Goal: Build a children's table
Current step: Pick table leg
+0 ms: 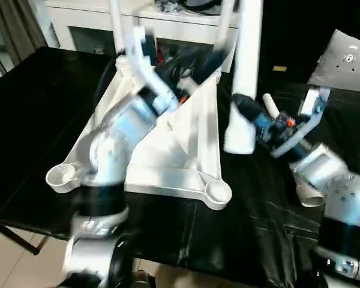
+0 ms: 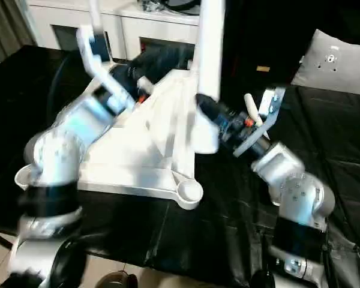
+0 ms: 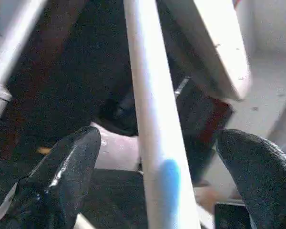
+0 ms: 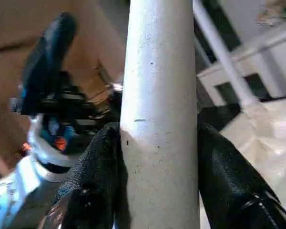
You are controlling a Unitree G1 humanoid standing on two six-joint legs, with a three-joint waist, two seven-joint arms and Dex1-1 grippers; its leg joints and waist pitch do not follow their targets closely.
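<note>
The children's table top (image 1: pixel 186 150) lies upside down on the black cover, ribs up, with round sockets (image 1: pixel 218 193) at its near corners. My right gripper (image 1: pixel 245 109) is shut on a thick white tube leg (image 1: pixel 248 54), holding it upright just off the top's right edge. That leg's lower end (image 1: pixel 239 141) is over the black cover, outside any socket. My left arm reaches across the top to its far side. There the left gripper (image 3: pixel 162 143) stands open, with the same thick leg (image 3: pixel 150 95) between its fingers (image 3: pixel 76 157) and not touching them.
Another leg (image 1: pixel 116 24) stands at the far left corner. A white cabinet (image 1: pixel 168 27) runs behind the black work surface (image 1: pixel 36 108). A pale panel (image 1: pixel 345 60) lies at the far right. The work surface's front edge and the floor (image 1: pixel 12 264) are at the lower left.
</note>
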